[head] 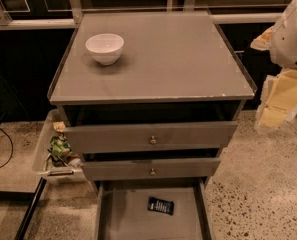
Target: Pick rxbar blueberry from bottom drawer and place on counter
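Observation:
The rxbar blueberry [161,205] is a small dark wrapper with white lettering. It lies flat on the grey floor of the bottom drawer [123,219], which is pulled out at the bottom of the view. The counter [178,59] is the grey cabinet top above it. My gripper [279,104] hangs at the right edge of the view, beside the counter's right front corner, well above the height of the counter. It is well above and to the right of the bar and holds nothing that I can see.
A white bowl [104,48] stands on the counter's back left. Two upper drawers with brass knobs [152,140] are slightly out above the bottom drawer. A clear bin [55,151] with packets sits on the floor left of the cabinet.

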### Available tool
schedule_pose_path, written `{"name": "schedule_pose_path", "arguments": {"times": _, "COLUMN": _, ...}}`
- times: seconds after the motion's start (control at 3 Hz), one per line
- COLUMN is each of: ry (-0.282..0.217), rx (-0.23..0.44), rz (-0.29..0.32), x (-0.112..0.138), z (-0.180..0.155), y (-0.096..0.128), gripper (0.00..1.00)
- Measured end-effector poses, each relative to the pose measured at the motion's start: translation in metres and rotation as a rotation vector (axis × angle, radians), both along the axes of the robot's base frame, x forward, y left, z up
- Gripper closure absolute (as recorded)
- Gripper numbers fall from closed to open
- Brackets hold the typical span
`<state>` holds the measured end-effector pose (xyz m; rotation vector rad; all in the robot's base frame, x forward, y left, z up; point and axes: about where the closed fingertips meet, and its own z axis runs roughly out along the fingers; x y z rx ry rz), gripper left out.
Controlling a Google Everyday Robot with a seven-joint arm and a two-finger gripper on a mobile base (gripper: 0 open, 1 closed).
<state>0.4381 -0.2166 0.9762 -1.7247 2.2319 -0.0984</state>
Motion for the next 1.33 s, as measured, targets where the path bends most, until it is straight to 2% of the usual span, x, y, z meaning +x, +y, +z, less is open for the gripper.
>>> {"name": "schedule_pose_path", "arguments": {"times": 0.67, "ry": 0.004, "rx": -0.009, "rz": -0.003, "x": -0.001, "z": -0.012, "y": -0.001, "gripper": 0.0}}
{"name": "schedule_pose_path", "arguments": {"times": 1.0, "ry": 0.054, "rx": 0.0, "rz": -0.018, "x": -0.003, "z": -0.052, "y": -0.012, "gripper": 0.0}}
{"name": "schedule_pose_path", "arguments": {"times": 1.33, "ry": 0.094, "rx": 0.019, "rz": -0.006, "x": -0.011, "z": -0.099, "y": -0.021, "gripper": 0.0}}
